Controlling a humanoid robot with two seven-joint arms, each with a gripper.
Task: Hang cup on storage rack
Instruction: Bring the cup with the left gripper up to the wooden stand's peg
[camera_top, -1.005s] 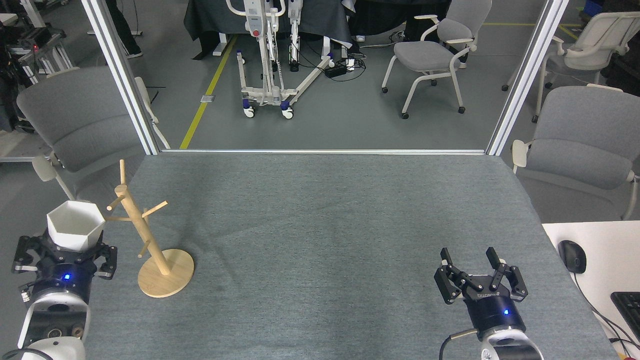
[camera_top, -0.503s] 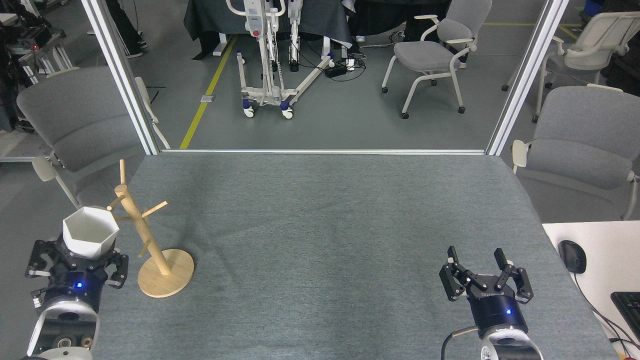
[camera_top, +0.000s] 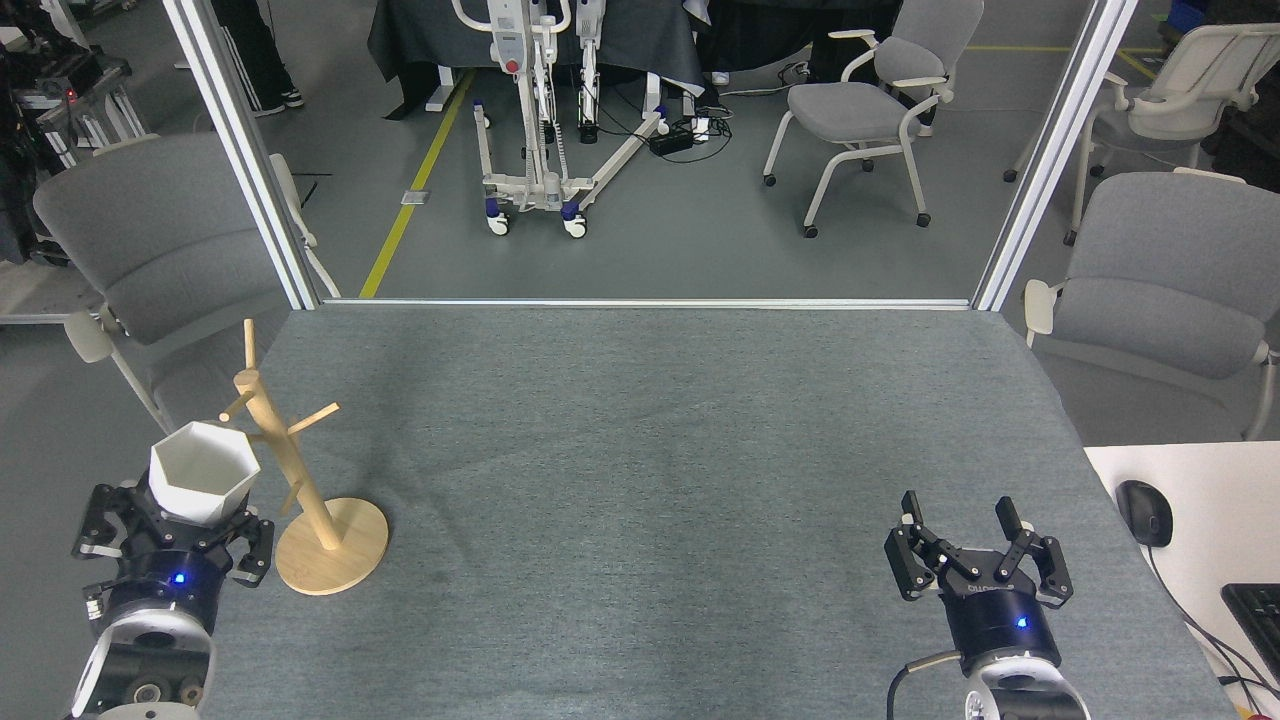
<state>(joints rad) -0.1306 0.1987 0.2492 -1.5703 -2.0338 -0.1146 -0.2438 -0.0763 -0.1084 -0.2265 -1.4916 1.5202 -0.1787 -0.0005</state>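
The cup (camera_top: 204, 472) sits upright in my left hand (camera_top: 172, 535), mouth open upward, its tapered base pinched between the fingers (camera_top: 248, 532) that close in on it from both sides. I hold it raised at the near left corner of the table (camera_top: 660, 480), and its rim reaches up to about the middle of the storage rack (camera_top: 300, 480).

The rack stands just to the right of my left hand, very close to the cup; one of its lower pegs points toward the cup's right facet, though I cannot tell whether they touch. The post leans away from me, with thin pegs angling out on either side near the top, and its round disc base rests flat on the grey cloth right of my wrist.

My right hand (camera_top: 978, 548) hovers low over the near right side of the table, well apart from the cup and rack, its fingers spread and holding nothing.

Further right of that hand, on a white desk, lie a dark mouse (camera_top: 1145, 512) and the corner of a keyboard (camera_top: 1258, 615). Grey chairs (camera_top: 1170, 270) stand beyond the table's edges.
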